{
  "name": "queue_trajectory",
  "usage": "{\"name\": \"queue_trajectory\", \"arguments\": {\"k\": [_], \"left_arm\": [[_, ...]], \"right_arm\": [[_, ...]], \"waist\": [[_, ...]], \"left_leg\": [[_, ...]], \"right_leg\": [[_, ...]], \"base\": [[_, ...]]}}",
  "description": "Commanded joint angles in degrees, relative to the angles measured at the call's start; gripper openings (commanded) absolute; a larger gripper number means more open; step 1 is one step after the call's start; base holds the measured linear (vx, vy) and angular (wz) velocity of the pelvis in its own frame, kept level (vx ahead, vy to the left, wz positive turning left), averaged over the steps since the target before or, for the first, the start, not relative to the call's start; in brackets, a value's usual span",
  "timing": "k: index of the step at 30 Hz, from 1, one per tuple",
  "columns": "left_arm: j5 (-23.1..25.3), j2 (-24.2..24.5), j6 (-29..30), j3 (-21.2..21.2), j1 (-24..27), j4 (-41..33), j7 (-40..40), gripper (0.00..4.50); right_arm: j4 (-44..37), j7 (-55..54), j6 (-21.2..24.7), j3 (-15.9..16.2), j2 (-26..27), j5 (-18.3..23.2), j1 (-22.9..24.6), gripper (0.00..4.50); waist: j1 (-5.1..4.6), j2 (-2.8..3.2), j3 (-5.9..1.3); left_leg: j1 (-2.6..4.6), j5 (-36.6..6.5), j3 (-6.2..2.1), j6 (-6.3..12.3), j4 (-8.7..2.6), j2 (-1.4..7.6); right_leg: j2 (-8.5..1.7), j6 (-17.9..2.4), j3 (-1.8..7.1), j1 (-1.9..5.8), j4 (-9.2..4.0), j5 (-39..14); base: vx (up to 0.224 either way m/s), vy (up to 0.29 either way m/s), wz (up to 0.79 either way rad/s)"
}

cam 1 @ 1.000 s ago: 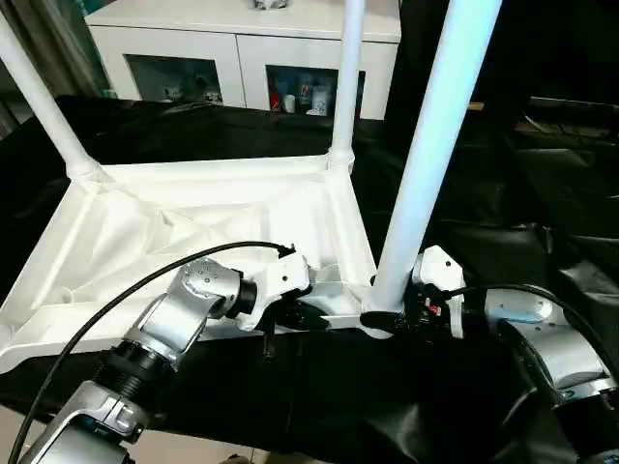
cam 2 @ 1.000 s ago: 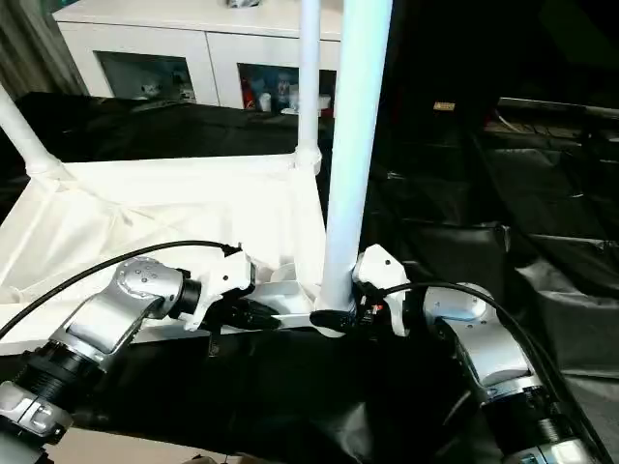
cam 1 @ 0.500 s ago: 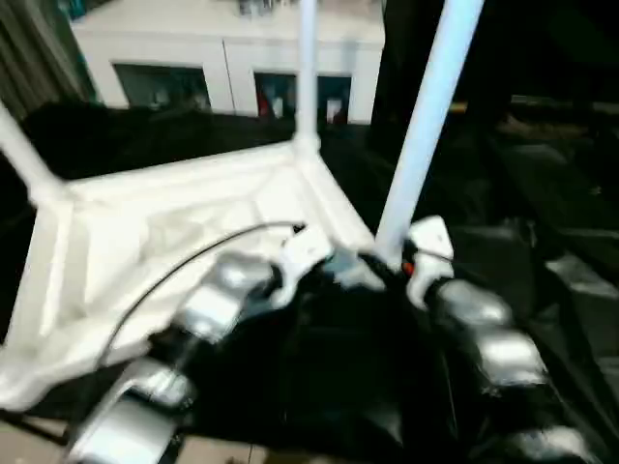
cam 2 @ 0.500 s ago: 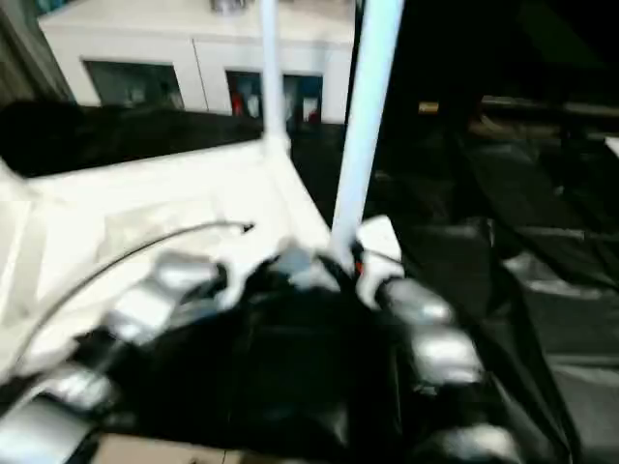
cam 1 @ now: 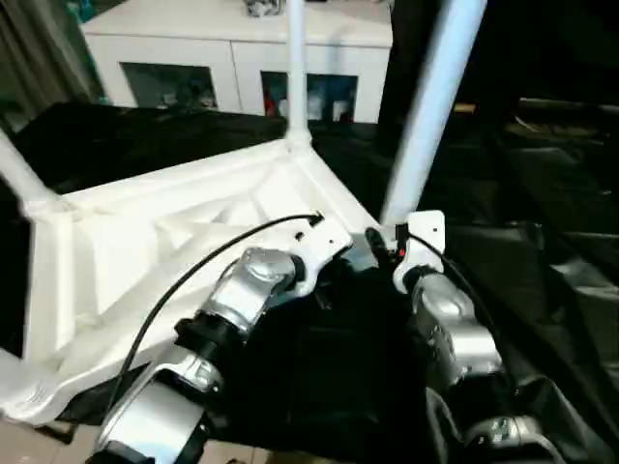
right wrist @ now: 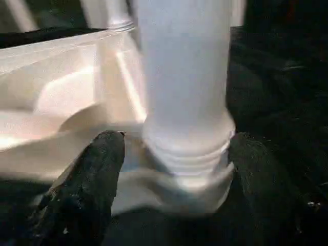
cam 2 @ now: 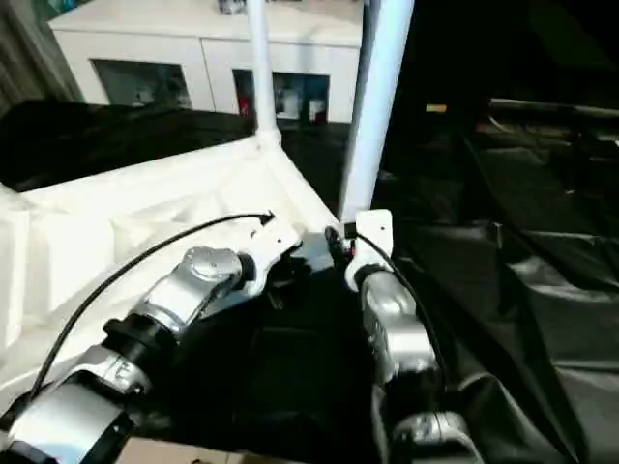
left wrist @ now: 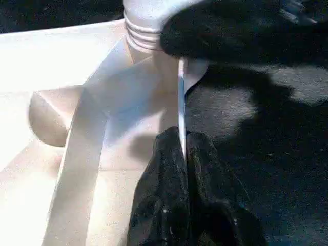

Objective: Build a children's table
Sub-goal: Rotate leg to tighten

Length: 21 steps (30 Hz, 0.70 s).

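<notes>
The tabletop [cam 1: 145,251] lies upside down on the black-draped table [cam 1: 542,261], open cloth to its right, with the left tool [left wrist: 182,154] clamped on its thin near rim. The right tool [right wrist: 171,169] straddles the base of the near leg [cam 1: 426,106], fingers [right wrist: 97,169] spread either side. Compared with a second ago, both arms now reach further forward and closer together at that corner socket [right wrist: 179,154].

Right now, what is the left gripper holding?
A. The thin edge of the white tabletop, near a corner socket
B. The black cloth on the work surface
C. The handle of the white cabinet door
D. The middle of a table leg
A: in the left wrist view the left gripper has its black fingers closed on the thin rim of the tabletop, next to the leg socket.
</notes>
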Motion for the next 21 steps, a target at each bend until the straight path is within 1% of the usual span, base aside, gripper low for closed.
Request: {"name": "queue_trajectory", "arguments": {"k": [1, 2, 3, 4, 5, 6, 7, 9, 10, 11, 12, 13, 14, 15, 16, 18, 19, 20, 21], "left_arm": [[-0.29, 2.04, 0.34, -0.22, 2.68, -1.67, -1.92, 0.0], [-0.5, 2.5, 0.48, -0.47, 3.01, -2.22, -2.82, 0.0], [-0.53, 2.56, 0.5, -0.5, 3.05, -2.28, -2.93, 0.0], [-1.69, 4.19, 0.63, -1.17, 4.51, -4.85, -7.3, 0.0], [-1.69, 4.19, 0.63, -1.17, 4.51, -4.85, -7.3, 0.0], [-2.44, 5.05, -0.22, -1.55, 5.27, -6.25, -10.08, 0.0], [-3.17, 5.87, -0.2, -1.83, 5.94, -7.64, -12.46, 0.0], [-4.05, 6.95, -0.34, -2.22, 6.73, -9.34, -15.44, 0.0], [-5.04, 8.31, -0.79, -2.75, 7.68, -11.35, -19.07, 0.0], [-5.32, 9.37, -1.5, -3.27, 8.19, -12.62, -21.08, 0.0], [-5.79, 10.47, -2.6, -3.87, 8.79, -14.07, -23.26, 0.0], [-5.92, 10.62, -2.85, -3.95, 8.88, -14.28, -23.63, 0.0], [-7.51, 11.91, -1.29, -4.53, 9.69, -16.71, -26.81, 0.0], [-7.74, 12.16, -1.04, -4.65, 9.85, -17.2, -27.3, 0.0], [-8.71, 13.14, -0.05, -5.09, 10.37, -18.95, -29.34, 0.0], [-9.67, 14.46, 0.58, -5.69, 10.98, -21.14, -32.0, 0.0], [-9.64, 14.67, 0.32, -5.72, 11.08, -21.52, -32.34, 0.0], [-9.4, 14.53, 0.23, -5.47, 11.01, -21.4, -31.84, 0.0], [-9.24, 14.45, 0.27, -5.19, 11.0, -21.42, -31.77, 0.0]], "right_arm": [[-5.0, 7.78, 1.86, 2.9, -3.9, 1.42, -0.14, 3.83], [-5.84, 10.19, 2.65, 4.18, -5.69, 1.19, 0.05, 4.02], [-5.94, 10.5, 2.75, 4.34, -5.92, 1.16, 0.07, 4.02], [-8.53, 19.48, 3.75, 7.66, -11.81, 1.14, 1.33, 4.02], [-8.53, 19.48, 3.75, 7.66, -11.81, 1.14, 1.33, 4.02], [-9.46, 23.1, 3.85, 8.27, -14.08, 1.6, 1.88, 4.02], [-10.22, 26.08, 3.96, 8.58, -16.03, 2.09, 2.29, 4.02], [-10.91, 29.15, 4.14, 8.42, -17.85, 2.83, 2.64, 4.02], [-11.67, 32.69, 4.45, 8.01, -19.71, 3.81, 2.99, 4.02], [-12.56, 35.52, 5.36, 8.13, -21.14, 4.73, 3.38, 4.02], [-13.57, 38.39, 6.08, 8.38, -22.58, 5.46, 3.88, 4.02], [-13.69, 38.72, 6.1, 8.44, -22.76, 5.5, 3.94, 4.02], [-14.11, 40.52, 6.48, 8.75, -23.92, 5.63, 4.17, 4.02], [-14.26, 40.83, 6.68, 8.88, -24.21, 5.8, 4.19, 4.02], [-14.58, 41.77, 7.16, 9.36, -25.0, 6.1, 4.19, 4.02], [-14.97, 43.76, 8.11, 10.38, -26.2, 6.73, 4.17, 4.02], [-15.08, 44.49, 8.12, 10.9, -26.72, 6.71, 4.19, 4.02], [-15.24, 45.28, 8.23, 11.58, -27.25, 6.55, 4.3, 4.02], [-15.38, 46.25, 8.4, 12.06, -27.62, 6.29, 4.46, 4.02]], "waist": [[0.52, -0.43, -3.48], [0.51, -0.41, -3.48], [0.51, -0.41, -3.48], [0.66, -0.47, -3.49], [0.72, -0.57, -3.5], [0.64, -0.52, -3.37], [0.83, -0.59, -3.41], [0.95, -0.53, -3.32], [1.02, -0.73, -3.42], [1.11, -0.96, -3.28], [1.2, -0.72, -3.27], [1.26, -0.77, -3.23], [1.26, -0.74, -3.24], [1.31, -0.7, -3.22], [1.38, -0.63, -3.28], [1.7, -0.57, -3.28], [1.91, -0.42, -3.3], [1.95, -0.44, -3.27], [2.19, -0.46, -3.26]], "left_leg": [[-0.07, -9.93, -0.63, 3.82, -3.92, 1.39], [-0.04, -9.17, -0.5, 4.35, -3.8, 1.42], [-0.04, -9.17, -0.5, 4.35, -3.8, 1.42], [0.04, -9.18, -0.52, 4.81, -3.76, 1.52], [-0.1, -9.26, -0.5, 4.99, -3.68, 1.5], [-0.08, -9.91, -0.38, 5.09, -3.74, 1.58], [0.06, -10.41, -0.4, 5.05, -3.73, 1.67], [0.14, -10.74, -0.34, 4.81, -3.79, 1.75], [0.19, -11.05, -0.37, 4.78, -3.77, 1.74], [0.14, -11.57, -0.4, 4.7, -3.91, 1.89], [0.26, -11.63, -0.49, 4.58, -4.01, 2.01], [0.31, -11.96, -0.46, 4.57, -4.02, 2.07], [0.34, -11.95, -0.42, 4.43, -3.98, 2.07], [0.33, -11.82, -0.45, 4.32, -4.09, 2.11], [0.51, -11.77, -0.38, 4.2, -4.01, 2.14], [0.55, -11.07, -0.33, 4.17, -4.04, 2.14], [0.57, -10.68, -0.33, 4.11, -3.97, 2.15], [0.6, -10.69, -0.29, 4.08, -3.97, 2.17], [0.74, -10.86, -0.18, 3.95, -3.9, 2.11]], "right_leg": [[-2.35, -12.77, 1.71, 3.33, -4.2, -6.02], [-2.27, -13.25, 1.74, 3.23, -4.11, -4.77], [-2.27, -13.25, 1.74, 3.23, -4.11, -4.77], [-2.28, -13.84, 1.64, 3.44, -4.08, -4.6], [-2.32, -13.93, 1.63, 3.57, -4.05, -4.67], [-2.39, -14.0, 1.73, 3.29, -4.22, -5.88], [-2.46, -14.03, 1.74, 3.4, -4.33, -7.12], [-2.41, -14.22, 1.83, 3.13, -4.34, -8.0], [-2.43, -14.23, 1.78, 3.16, -4.36, -8.4], [-2.43, -14.01, 1.8, 3.18, -4.41, -9.58], [-2.47, -14.02, 1.85, 3.1, -4.38, -10.12], [-2.42, -14.01, 1.86, 2.95, -4.34, -10.08], [-2.44, -14.05, 1.9, 2.88, -4.28, -10.02], [-2.5, -14.2, 1.89, 2.88, -4.3, -10.11], [-2.48, -14.39, 1.91, 2.76, -4.24, -9.87], [-2.43, -14.75, 1.94, 2.79, -4.05, -8.67], [-2.43, -14.79, 1.93, 2.77, -4.01, -8.07], [-2.38, -14.77, 1.95, 2.72, -4.04, -7.9], [-2.35, -14.81, 1.95, 2.62, -4.07, -7.85]], "base": [[0.0, 0.0, 0.0], [0.0, 0.0, 0.0], [0.0, 0.0, 0.0], [0.0, 0.0, 0.0], [0.0, 0.0, 0.0], [0.0, 0.0, 0.0], [0.0, 0.0, 0.0], [0.0, 0.0, 0.0], [0.0, 0.0, 0.0], [0.0, 0.0, 0.0], [0.0, 0.0, 0.0], [0.0, 0.0, 0.0], [0.0, 0.0, 0.0], [0.0, 0.0, 0.0], [0.0, 0.0, 0.0], [0.0, 0.0, 0.0], [0.0, 0.0, 0.0], [0.0, 0.0, 0.0], [0.0, 0.0, 0.0]]}}
